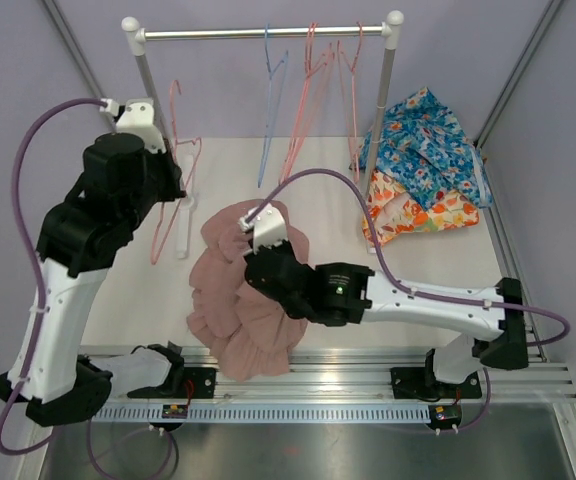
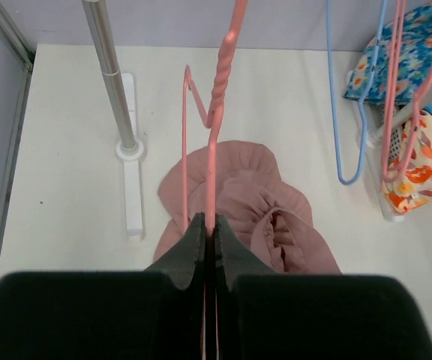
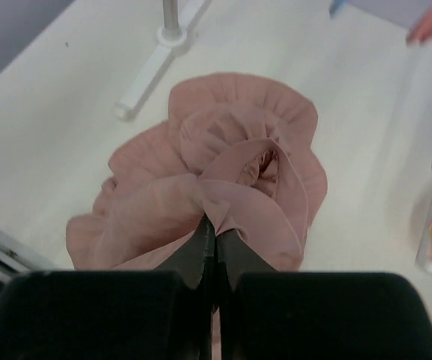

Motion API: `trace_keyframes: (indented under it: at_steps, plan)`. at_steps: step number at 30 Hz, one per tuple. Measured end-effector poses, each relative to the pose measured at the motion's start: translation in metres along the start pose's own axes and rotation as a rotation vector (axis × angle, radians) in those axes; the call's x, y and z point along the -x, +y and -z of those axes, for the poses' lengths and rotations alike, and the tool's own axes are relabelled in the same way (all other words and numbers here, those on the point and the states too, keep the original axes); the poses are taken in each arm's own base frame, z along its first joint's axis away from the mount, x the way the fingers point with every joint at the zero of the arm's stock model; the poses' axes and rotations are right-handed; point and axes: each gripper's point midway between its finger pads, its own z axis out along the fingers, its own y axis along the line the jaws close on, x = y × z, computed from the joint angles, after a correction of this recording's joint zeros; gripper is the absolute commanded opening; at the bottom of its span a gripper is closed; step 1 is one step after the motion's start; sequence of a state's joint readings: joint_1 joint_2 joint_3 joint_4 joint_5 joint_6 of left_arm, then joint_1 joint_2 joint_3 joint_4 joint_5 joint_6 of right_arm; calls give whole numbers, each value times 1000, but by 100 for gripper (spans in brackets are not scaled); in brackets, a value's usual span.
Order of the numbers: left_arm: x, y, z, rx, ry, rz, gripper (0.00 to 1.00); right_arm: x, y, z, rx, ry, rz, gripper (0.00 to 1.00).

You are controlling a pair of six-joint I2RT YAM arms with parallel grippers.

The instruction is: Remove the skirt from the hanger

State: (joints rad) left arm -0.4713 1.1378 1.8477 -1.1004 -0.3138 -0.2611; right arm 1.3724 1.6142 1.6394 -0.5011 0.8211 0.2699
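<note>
The dusty-pink ruffled skirt (image 1: 236, 300) lies bunched on the white table, its near edge hanging over the front rail. My right gripper (image 1: 265, 252) is shut on a fold of the skirt (image 3: 235, 161), jaws together at the pinch (image 3: 214, 225). My left gripper (image 1: 176, 178) is shut on the wire of a pink hanger (image 1: 171, 215), left of the skirt. In the left wrist view the jaws (image 2: 210, 229) clamp the hanger (image 2: 217, 97) below its twisted neck, and the skirt (image 2: 257, 202) lies on the table beneath it. No cloth shows on the hanger.
A clothes rack (image 1: 268, 32) stands at the back with a blue hanger (image 1: 271, 100) and several pink hangers (image 1: 318, 90). Its left post and foot (image 2: 131, 187) are close to my left gripper. Floral garments (image 1: 428, 160) are piled at the back right. A metal rail (image 1: 368, 378) runs along the front edge.
</note>
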Motion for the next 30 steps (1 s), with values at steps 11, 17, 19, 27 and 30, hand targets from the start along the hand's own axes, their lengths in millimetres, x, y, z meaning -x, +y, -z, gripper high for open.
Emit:
trace_keyframes:
  at_steps: [11,17,19,27,30]
  plan:
    - [69,-40,-115,37,-131,-2,0,-43,-91,79,-57,17,-141,0]
    - [122,-60,-133,-4,-260,29,0,-37,-109,86,-103,-18,-152,0]
    - [132,-62,-137,-15,-287,36,0,-40,-111,85,-112,-15,-139,0]
    - [109,-57,-184,-23,-215,62,0,-33,-131,82,-191,-50,-81,0]
    - [81,-59,-202,-29,-141,61,0,-17,-153,81,-240,-86,-56,0]
